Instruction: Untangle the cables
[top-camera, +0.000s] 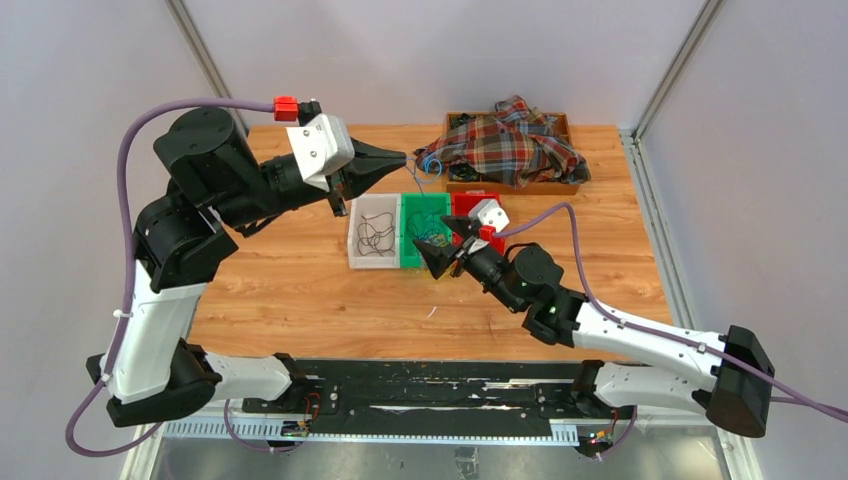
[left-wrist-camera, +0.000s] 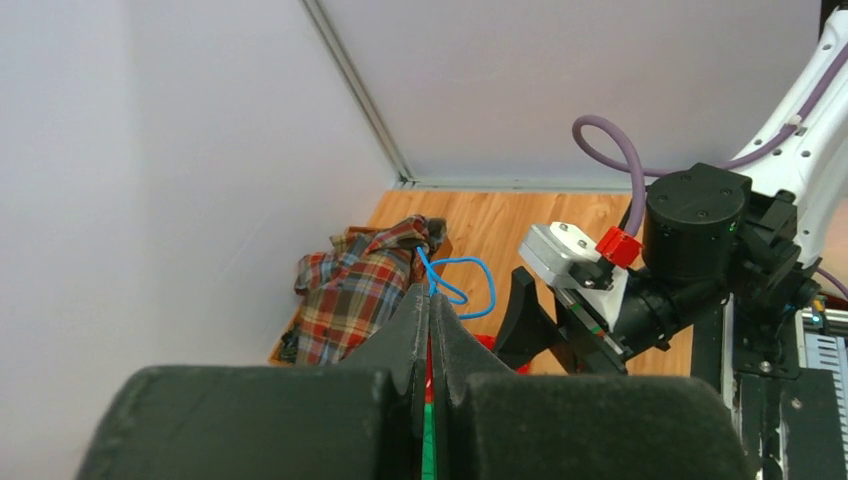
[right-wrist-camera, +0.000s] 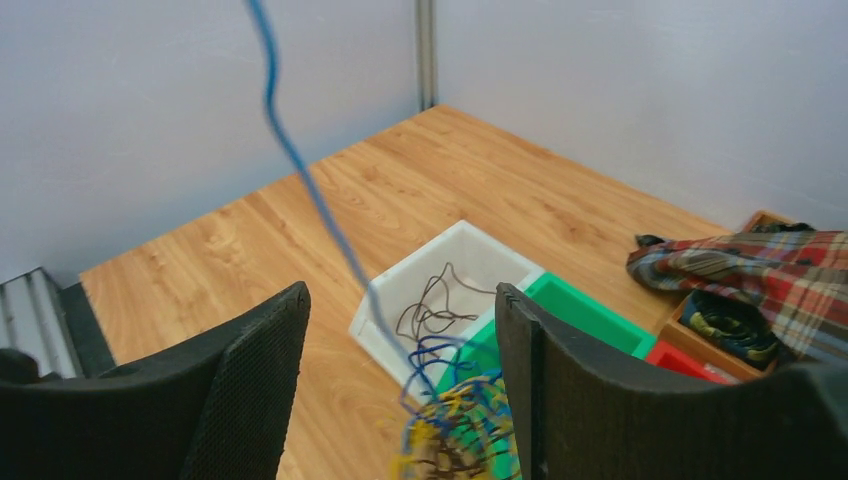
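Wooden boards of the table (top-camera: 300, 290) are being used as the work surface, and nothing on them appears to be fastened, so any container could be dragged. At the far edge a plaid shirt (top-camera: 510, 145) is being kept heaped over a wooden tray (top-camera: 565, 185). The raised left gripper (top-camera: 402, 158) is being held near it in the overhead view, so a pull toward that side is being judged likely to snag the cloth. That gripper's jaws are being pressed fully together on the blue cable (top-camera: 418, 182), from which the tangle is being hung in the air above the green bin (top-camera: 407, 250). The right gripper (top-camera: 437, 258) is being held with its jaws wide apart, gripping nothing, around the tangle (right-wrist-camera: 455, 430) of blue, yellow-orange and dark wires hanging in the air. Because the tangle is not being pinned, the whole knot is being held up clear of the bin by the blue strand rather than the strand being drawn free. The white bin (top-camera: 352, 245) and red bin (top-camera: 465, 203) are flanking the green one. A tighter knot is also being risked by a quick pull. One dark brown cable (top-camera: 375, 238) is being kept apart in the white bin. The thin strand could also be lost from the closed fingertips.
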